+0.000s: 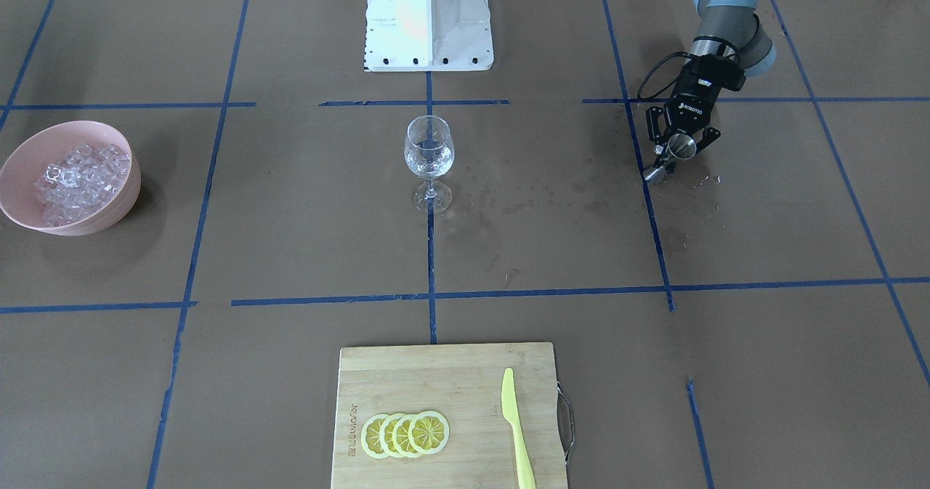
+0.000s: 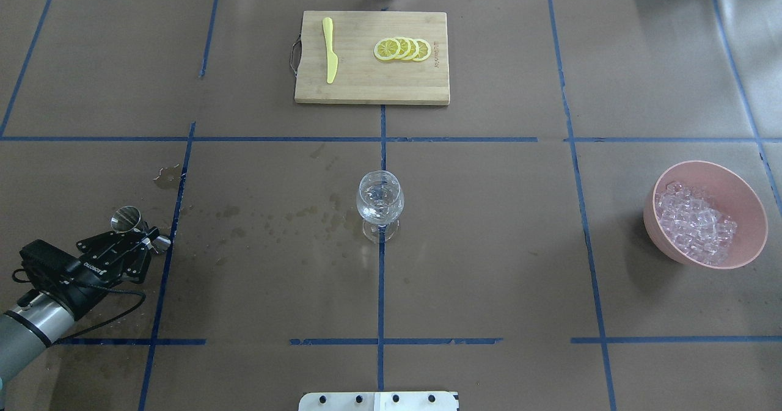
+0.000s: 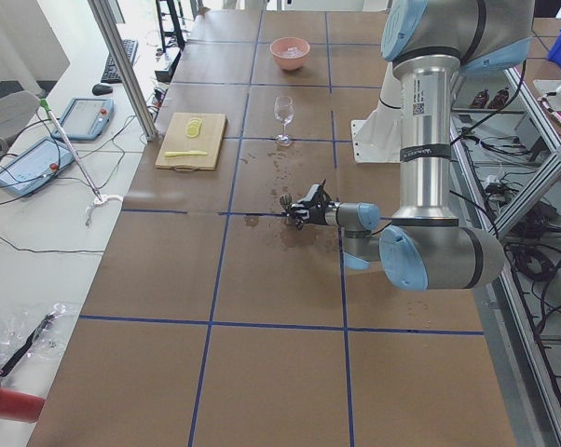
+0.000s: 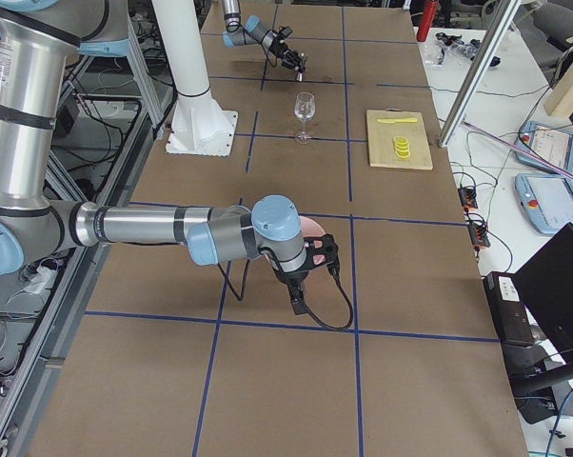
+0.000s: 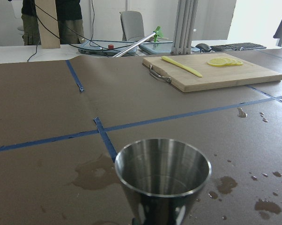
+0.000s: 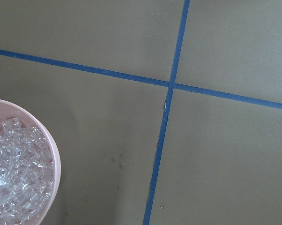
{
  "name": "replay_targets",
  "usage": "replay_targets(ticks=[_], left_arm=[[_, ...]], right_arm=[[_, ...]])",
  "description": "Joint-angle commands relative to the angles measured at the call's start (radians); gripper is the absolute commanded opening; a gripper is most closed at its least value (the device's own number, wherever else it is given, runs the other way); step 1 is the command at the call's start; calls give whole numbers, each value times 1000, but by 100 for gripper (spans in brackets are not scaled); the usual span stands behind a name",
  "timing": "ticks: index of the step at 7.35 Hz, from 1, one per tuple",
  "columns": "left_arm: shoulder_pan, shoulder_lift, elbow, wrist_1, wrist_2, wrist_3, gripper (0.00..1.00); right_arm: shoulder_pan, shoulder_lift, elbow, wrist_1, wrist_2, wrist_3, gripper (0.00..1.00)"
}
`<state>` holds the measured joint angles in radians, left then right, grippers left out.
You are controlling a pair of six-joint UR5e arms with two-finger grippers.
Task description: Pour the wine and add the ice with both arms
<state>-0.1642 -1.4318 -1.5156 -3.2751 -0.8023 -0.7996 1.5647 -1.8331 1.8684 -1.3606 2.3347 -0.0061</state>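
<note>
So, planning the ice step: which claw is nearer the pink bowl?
Right. The right claw hangs beside the bowl; the left claw, gripping the jigger, is across the table.

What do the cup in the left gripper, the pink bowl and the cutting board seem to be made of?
The cup looks like smooth steel: silvery, with a reflective inner wall. The bowl looks like matte plastic, possibly ceramic: opaque, even pink, little gloss. The cutting board looks like bamboo or wood: pale strips with grain.
</note>
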Motion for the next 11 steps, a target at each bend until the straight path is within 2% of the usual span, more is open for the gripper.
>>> replay_targets(ticks=[1, 3, 5, 6, 8, 11], left_arm=[[0, 1, -3, -1, 2, 69, 1], [0, 1, 2, -1, 0, 75, 3], [0, -1, 3, 0, -2, 76, 10], [0, -1, 5, 0, -2, 76, 16], [0, -1, 3, 0, -3, 76, 37], [2, -1, 3, 0, 0, 76, 55]], right_arm=[[0, 0, 0, 0, 0, 0, 100], [0, 0, 0, 0, 0, 0, 100], [0, 0, 0, 1, 0, 0, 100], [0, 0, 0, 0, 0, 0, 100], [0, 0, 0, 1, 0, 0, 100], [0, 0, 2, 1, 0, 0, 100]])
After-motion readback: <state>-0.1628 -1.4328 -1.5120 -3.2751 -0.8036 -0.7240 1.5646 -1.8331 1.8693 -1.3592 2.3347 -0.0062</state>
